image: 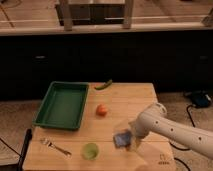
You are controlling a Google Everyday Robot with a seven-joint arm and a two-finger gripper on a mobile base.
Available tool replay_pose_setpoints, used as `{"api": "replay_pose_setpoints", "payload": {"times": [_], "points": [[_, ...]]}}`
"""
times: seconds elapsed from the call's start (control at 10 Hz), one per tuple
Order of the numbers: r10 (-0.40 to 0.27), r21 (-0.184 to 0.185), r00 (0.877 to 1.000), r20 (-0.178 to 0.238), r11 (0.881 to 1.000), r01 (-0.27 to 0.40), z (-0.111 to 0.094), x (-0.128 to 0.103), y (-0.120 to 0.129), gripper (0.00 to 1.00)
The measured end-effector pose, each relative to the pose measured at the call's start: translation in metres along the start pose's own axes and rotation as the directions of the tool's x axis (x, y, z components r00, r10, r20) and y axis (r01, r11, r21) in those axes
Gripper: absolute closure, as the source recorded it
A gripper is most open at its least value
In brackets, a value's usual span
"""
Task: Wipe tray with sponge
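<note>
Gripper (133,141) at sponge (121,138), tray (62,105) apart — tbl logo (162,161) illegible

Hand (132,142) at sponge (122,138); orange fruit (102,110), cup (90,150) flank bare board (135,100) toward tray (62,104).

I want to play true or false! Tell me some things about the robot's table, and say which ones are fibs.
1. The sponge is in the tray. False: it lies on the table, right of the cup.
2. The gripper is at the sponge. True.
3. The fork lies left of the cup. True.
4. The orange fruit is in the tray. False: it sits on the table, right of the tray.
</note>
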Motion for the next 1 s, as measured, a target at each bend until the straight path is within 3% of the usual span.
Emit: {"api": "replay_pose_setpoints", "payload": {"times": [1.0], "points": [[0.000,-0.019,1.000,0.025,1.000,0.000,0.0097,-0.0048,0.0079,0.20]]}}
